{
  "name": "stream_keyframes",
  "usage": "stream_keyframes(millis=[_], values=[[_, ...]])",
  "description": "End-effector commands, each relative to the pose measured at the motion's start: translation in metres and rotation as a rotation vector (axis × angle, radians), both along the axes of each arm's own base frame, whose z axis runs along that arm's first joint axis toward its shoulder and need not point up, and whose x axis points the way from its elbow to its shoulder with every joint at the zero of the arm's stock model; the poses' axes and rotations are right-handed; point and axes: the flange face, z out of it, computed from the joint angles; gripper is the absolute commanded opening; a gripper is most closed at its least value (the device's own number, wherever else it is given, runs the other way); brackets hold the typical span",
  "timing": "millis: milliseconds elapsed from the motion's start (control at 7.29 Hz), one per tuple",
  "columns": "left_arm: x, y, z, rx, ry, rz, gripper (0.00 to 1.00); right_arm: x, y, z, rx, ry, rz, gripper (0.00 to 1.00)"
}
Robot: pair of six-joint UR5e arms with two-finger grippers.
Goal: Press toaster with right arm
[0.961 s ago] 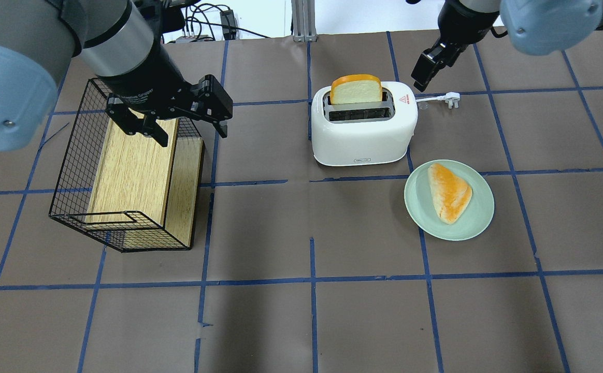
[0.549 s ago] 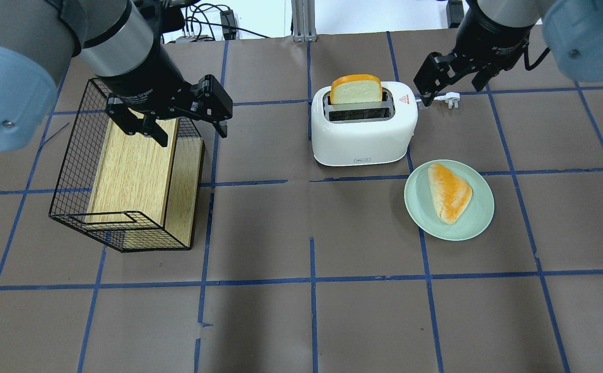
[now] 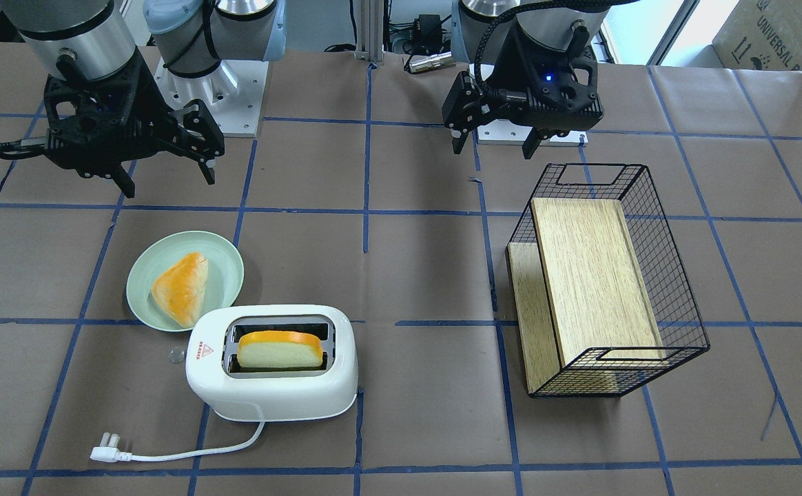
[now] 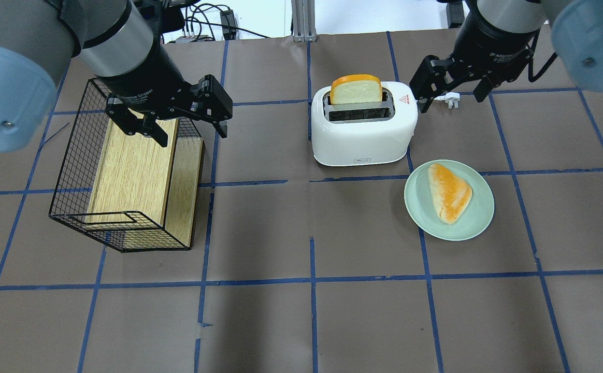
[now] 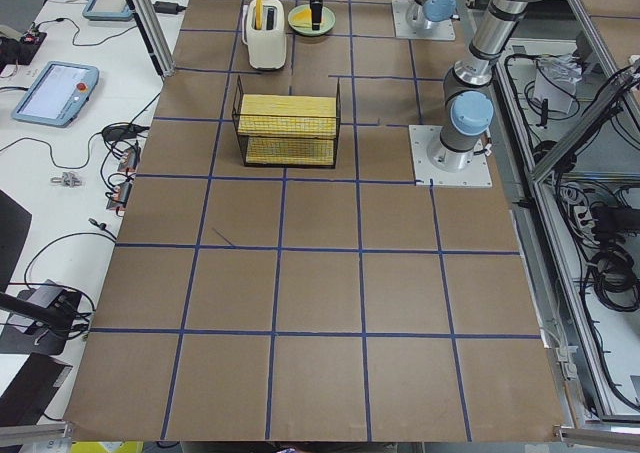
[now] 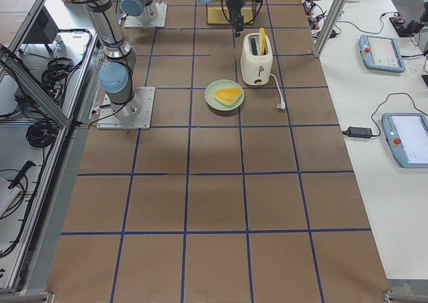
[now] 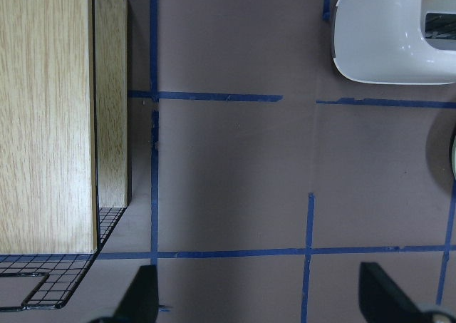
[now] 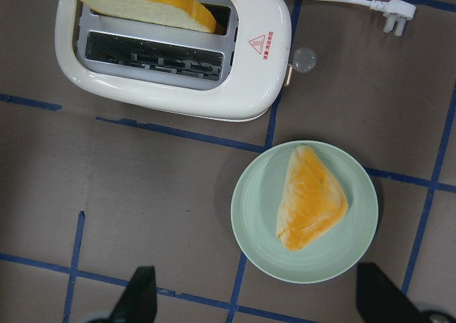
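The white toaster stands mid-table with a bread slice upright in its far slot. It also shows in the front view and in the right wrist view. Its round lever knob sticks out of the end with the red triangle label. My right gripper is open and empty. It hovers well above the table by that end, touching nothing, and shows in the front view. My left gripper is open and empty over the wire basket's far right corner.
A green plate with a triangular bun lies in front and to the right of the toaster. The white cord ends in a plug under the right gripper. A black wire basket with a wooden board stands at the left.
The right gripper has turned from edge-on to spread wide and has shifted slightly toward the toaster's labelled end. The left arm, toaster and plate have not moved.
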Motion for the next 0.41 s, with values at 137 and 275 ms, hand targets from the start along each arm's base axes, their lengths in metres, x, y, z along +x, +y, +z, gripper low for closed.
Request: stream_keyframes(millis=[137,275], values=[[0.0,-0.0002,-0.0003,0.001,0.0,0.0,1.0,0.0062,0.0008,-0.002,0.004,-0.001,-0.003,1.0],[0.0,-0.0002,-0.0003,0.001,0.0,0.0,1.0,0.0059,0.0006,-0.0037,0.008,0.002,-0.001,1.0]])
